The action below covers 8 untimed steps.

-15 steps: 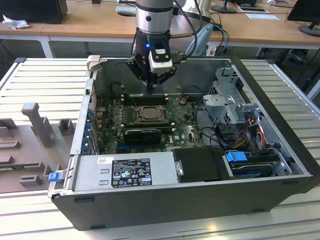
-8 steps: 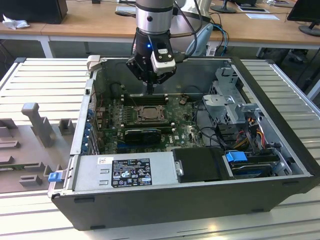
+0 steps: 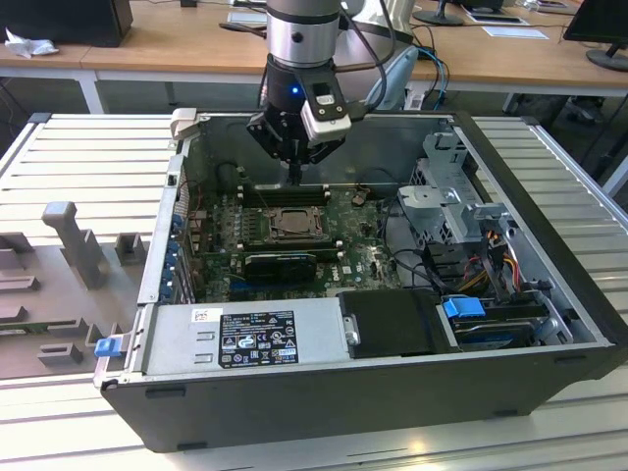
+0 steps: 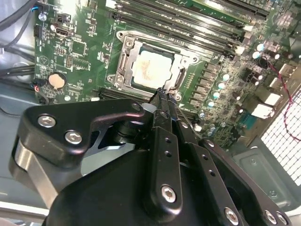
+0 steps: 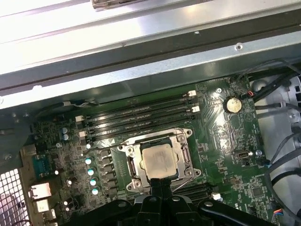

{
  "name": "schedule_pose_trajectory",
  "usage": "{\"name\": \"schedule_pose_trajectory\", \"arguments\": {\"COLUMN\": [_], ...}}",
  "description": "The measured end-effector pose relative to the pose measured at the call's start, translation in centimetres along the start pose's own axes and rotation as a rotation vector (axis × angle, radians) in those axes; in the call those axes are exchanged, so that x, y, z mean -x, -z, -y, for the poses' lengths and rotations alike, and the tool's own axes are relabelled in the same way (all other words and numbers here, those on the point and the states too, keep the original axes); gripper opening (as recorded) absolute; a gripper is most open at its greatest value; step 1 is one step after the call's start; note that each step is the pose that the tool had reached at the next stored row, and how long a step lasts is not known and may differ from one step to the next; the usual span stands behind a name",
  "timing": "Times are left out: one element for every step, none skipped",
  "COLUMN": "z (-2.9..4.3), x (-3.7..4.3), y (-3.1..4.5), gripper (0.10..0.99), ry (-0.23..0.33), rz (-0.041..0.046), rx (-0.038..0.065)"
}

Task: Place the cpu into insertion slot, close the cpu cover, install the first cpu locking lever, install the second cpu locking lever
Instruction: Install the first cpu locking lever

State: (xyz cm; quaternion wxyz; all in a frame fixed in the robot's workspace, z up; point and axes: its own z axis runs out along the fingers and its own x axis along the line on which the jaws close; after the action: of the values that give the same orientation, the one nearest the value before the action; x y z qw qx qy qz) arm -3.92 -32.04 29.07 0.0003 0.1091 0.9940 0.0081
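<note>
One arm on the job, and its gripper point(image 4: 162, 94) hangs right over the motherboard with the jaws pressed together into a single narrow tip, nothing pinched between them. In both wrist views that tip sits just at the near edge of the socket, though I can't tell if it is touching metal or only hovering.

Just beyond the tip, the cpu point(image 5: 160, 160) is home: silver-grey top up, lying flat and square inside the insertion slot point(image 5: 187, 155). The cpu cover point(image 5: 130, 162) looks folded down around it, with the chip showing through the central window. So placing and covering read as done, and to my eye we're in the lever stage.

A thin wire locking lever point(image 5: 193, 176) runs along the socket's flank near the tip. Whether it is hooked under its catch, I can't make out.

My judgement is that lever work here calls for a firm push with that closed tip, down and then sideways under the catch. The wire is springy and can slip off a smooth finger, so the contact has to be well seated.

Further out, the long black memory slots point(image 5: 141, 115) lie past the socket, then the coin battery point(image 5: 231, 104). Around it all stands the open computer case point(image 3: 392, 402), resting on the slatted desk point(image 3: 88, 157).
</note>
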Motion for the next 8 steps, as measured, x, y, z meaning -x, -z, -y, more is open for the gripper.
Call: {"name": "schedule_pose_trajectory", "arguments": {"z": [0.0, 0.0, 0.0, 0.0, 0.0, 0.0, 0.0, 0.0], "x": [0.0, 0.0, 0.0, 0.0, 0.0, 0.0, 0.0, 0.0], "y": [0.0, 0.0, 0.0, 0.0, 0.0, 0.0, 0.0, 0.0], "gripper": [0.106, 0.106, 0.106, 0.106, 0.106, 0.106, 0.106, 0.106], "ry": [0.011, 0.019, 0.029, 0.038, 0.051, 0.06, 0.069, 0.083], "rz": [-0.0002, -0.0003, -0.0004, -0.0005, -0.0005, -0.0004, -0.0004, -0.0003], "rx": [0.0, 0.0, 0.0, 0.0, 0.0, 0.0, 0.0, 0.0]}}
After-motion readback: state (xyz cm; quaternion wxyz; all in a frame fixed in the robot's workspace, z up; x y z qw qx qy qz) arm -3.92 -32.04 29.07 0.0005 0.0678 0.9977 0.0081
